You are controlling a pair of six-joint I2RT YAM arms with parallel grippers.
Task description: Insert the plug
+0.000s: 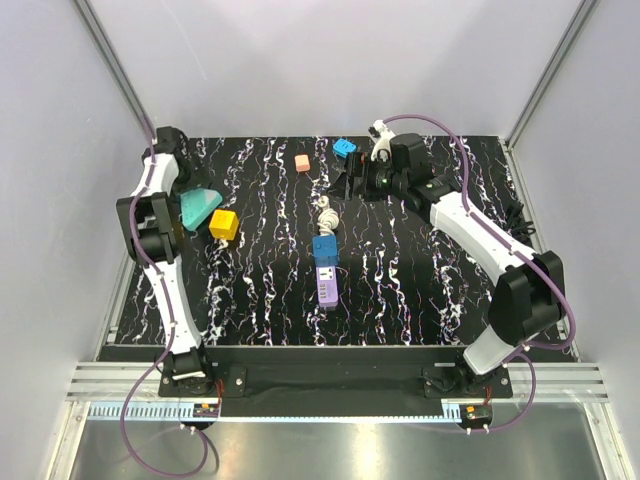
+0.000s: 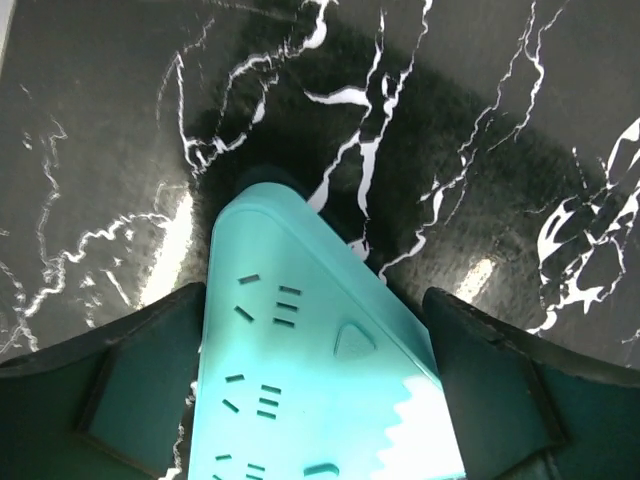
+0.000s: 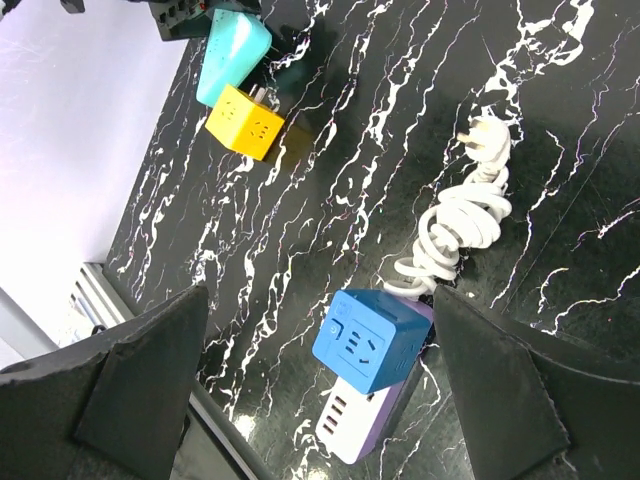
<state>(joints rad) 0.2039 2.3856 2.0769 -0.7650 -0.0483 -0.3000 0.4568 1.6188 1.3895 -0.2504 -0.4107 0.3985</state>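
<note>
White walls [image 1: 300, 60] close in a black, white-veined table [image 1: 420, 290], with both arms reaching out from its near edge. Near the middle lies the plug [image 1: 327, 203], white, loose on the surface at the end of its coiled white cable [image 1: 328, 217]. It sits at twelve o'clock from the blue cube adapter [image 1: 325, 249], which rests on the far end of the purple-and-white power strip [image 1: 327, 287]. The right gripper [image 3: 320, 291] hangs at about one o'clock from the plug, its fingers spread wide with nothing between them. Over at nine o'clock the left gripper [image 2: 315, 292] straddles a teal power strip [image 2: 300, 370]. Its fingers sit close against the strip's sides, though I can't tell whether they actually pinch it. A yellow cube [image 1: 224, 224] lies just beside the teal strip, at its four o'clock.
</note>
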